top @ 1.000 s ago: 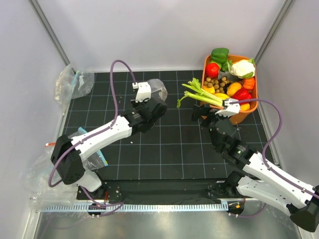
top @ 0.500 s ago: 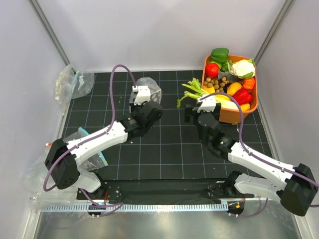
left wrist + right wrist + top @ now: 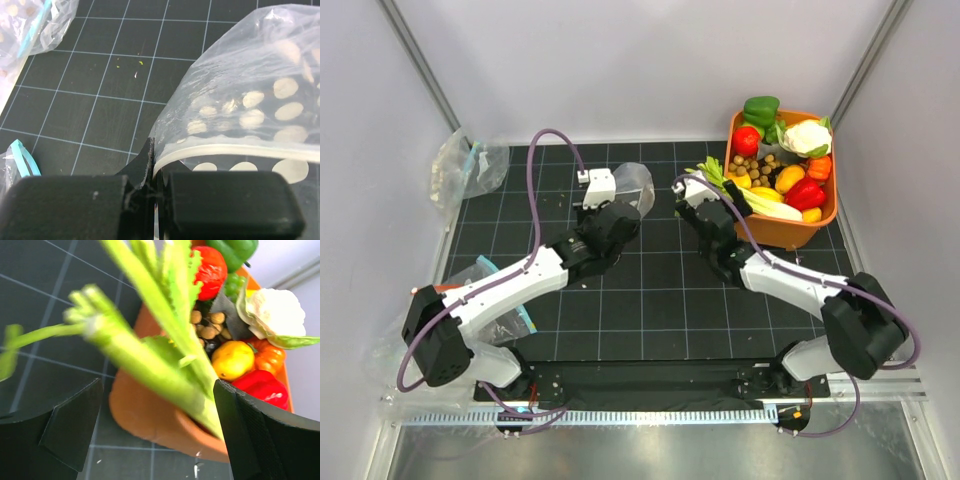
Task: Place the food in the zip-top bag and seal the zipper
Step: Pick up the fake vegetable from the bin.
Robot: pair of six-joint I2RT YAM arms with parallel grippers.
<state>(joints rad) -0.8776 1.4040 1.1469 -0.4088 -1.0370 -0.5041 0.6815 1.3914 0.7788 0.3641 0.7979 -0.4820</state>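
Celery stalk (image 3: pixel 165 365) propped on orange bowl (image 3: pixel 145 415) left rim: butt end inside bowl, leafy end overhanging past rim toward zip-top bag (image 3: pixel 632 180). Long axis diagonal, bowl centre to outside left. Right gripper (image 3: pixel 157 390) just left of bowl, jaws full wide, nothing held, stalk dead ahead and lined up inside the gap; clearly the nearer arm. Left gripper (image 3: pixel 157 200) well left of bowl, clamped tight on bag mouth at zipper (image 3: pixel 240 150). Next, probably: push forward, close across stalk near rim.
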